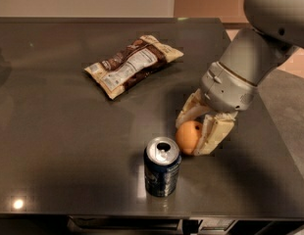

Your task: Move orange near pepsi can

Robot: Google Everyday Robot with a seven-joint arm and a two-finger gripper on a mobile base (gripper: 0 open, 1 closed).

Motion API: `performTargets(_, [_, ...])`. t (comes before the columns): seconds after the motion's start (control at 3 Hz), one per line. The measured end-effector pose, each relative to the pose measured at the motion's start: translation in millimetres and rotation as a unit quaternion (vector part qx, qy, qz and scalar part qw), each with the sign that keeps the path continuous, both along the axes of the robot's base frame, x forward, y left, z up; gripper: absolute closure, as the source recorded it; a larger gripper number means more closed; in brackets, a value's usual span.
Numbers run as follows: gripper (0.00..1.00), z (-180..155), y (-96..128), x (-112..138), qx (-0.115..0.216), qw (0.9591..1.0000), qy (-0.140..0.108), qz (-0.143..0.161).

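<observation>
The orange (pixel 188 136) is a small round fruit held between the cream fingers of my gripper (pixel 196 132), low over the dark table, just right of and slightly behind the pepsi can. The pepsi can (pixel 162 166) stands upright near the table's front edge, dark blue with a silver top and open pull-tab hole. The gripper is shut on the orange; one finger (pixel 214 133) is on its right side, the other (pixel 189 110) curves over its back. No gap shows between orange and can.
A brown-and-white snack bag (pixel 132 63) lies flat at the middle back of the dark table (pixel 54 121). The table's front edge runs just below the can, its right edge lies past my arm (pixel 255 53).
</observation>
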State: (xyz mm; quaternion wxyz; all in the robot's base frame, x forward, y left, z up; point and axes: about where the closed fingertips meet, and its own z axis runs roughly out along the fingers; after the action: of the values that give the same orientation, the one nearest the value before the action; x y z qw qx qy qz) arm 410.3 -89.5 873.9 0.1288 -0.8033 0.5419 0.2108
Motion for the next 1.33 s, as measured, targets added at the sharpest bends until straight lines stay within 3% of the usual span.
performTargets(0.33, [0.83,-5,6,-18,-0.007,0.9990,-0.005,0.044])
performTargets(0.67, [0.59,-16,7,-27,-0.016,0.9979,-0.002,0.062])
performTargets(1.0, [0.35,-30,6,-30,-0.025,0.9976,0.008,0.065])
performTargets(1.33, [0.13,-29,8,-28,-0.022,0.9978,0.000,0.062])
